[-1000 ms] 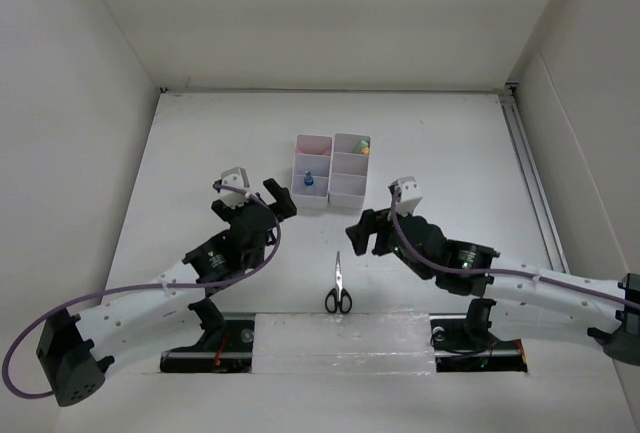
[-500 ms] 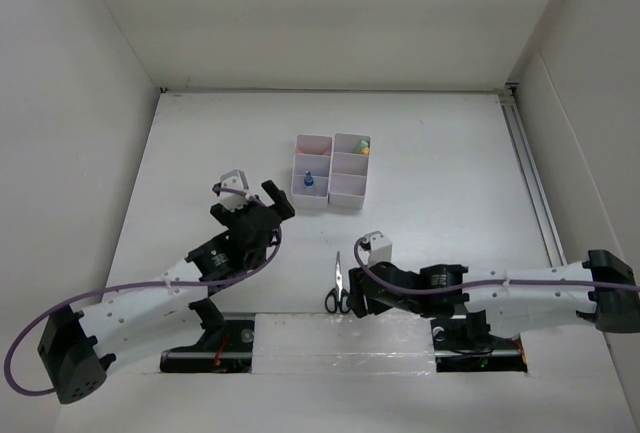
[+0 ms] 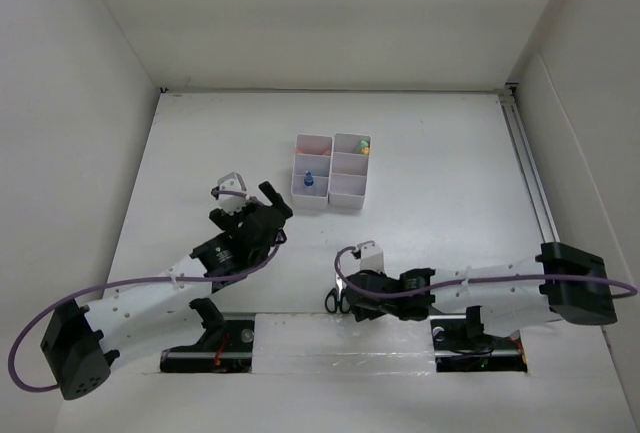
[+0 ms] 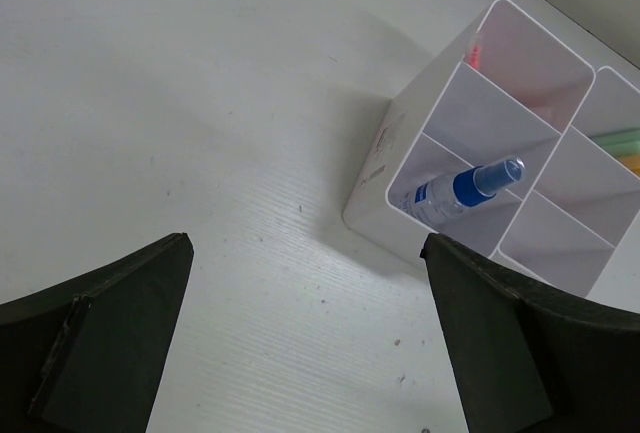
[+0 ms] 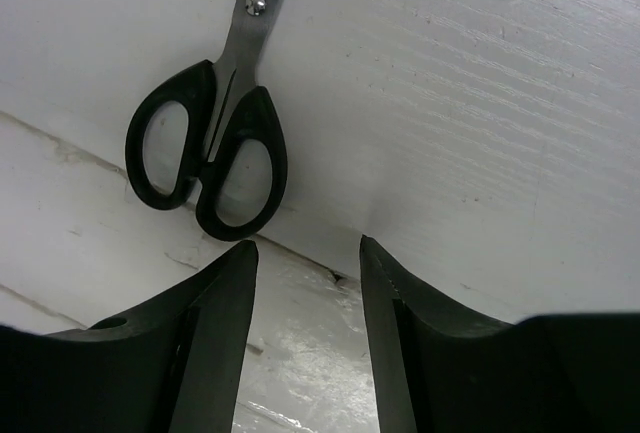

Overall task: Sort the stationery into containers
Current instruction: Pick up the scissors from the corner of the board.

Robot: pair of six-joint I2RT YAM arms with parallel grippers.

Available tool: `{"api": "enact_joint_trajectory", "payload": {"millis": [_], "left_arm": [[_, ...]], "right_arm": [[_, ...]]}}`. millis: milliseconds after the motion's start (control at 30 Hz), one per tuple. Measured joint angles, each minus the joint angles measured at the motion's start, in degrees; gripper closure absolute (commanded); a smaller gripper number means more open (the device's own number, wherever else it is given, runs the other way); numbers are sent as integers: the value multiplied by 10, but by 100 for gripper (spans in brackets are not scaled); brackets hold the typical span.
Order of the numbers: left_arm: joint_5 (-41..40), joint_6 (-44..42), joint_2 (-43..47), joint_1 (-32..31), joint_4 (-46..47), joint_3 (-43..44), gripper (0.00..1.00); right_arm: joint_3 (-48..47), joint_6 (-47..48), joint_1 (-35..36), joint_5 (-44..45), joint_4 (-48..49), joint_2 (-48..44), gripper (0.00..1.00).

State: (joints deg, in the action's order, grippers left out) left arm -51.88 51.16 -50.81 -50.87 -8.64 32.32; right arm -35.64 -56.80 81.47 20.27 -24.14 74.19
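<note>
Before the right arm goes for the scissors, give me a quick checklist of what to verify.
1. Scissors lying flat, blades closed, nothing on them: ok.
2. Right gripper jaws apart and empty: ok.
3. Right gripper centred on the scissors: not ok; the handles lie off to one side of the gap.
4. Left gripper open, empty, away from the scissors: ok.
5. Organizer upright with a free compartment: ok; bottle fills one.
6. Scissors fitting a compartment: cannot tell.

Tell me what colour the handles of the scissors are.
Black, with silver blades. The scissors show best in the right wrist view.
</note>
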Motion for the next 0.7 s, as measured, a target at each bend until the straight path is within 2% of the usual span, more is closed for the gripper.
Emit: {"api": "enact_joint_trajectory", "payload": {"millis": [433, 700], "left_arm": [[9, 0, 23, 0, 3, 0, 0], [10, -3, 45, 0, 5, 0, 0]], "right_arm": [[-15, -7, 0, 30, 28, 32, 50], [-54, -18, 0, 51, 27, 96, 60]]}}
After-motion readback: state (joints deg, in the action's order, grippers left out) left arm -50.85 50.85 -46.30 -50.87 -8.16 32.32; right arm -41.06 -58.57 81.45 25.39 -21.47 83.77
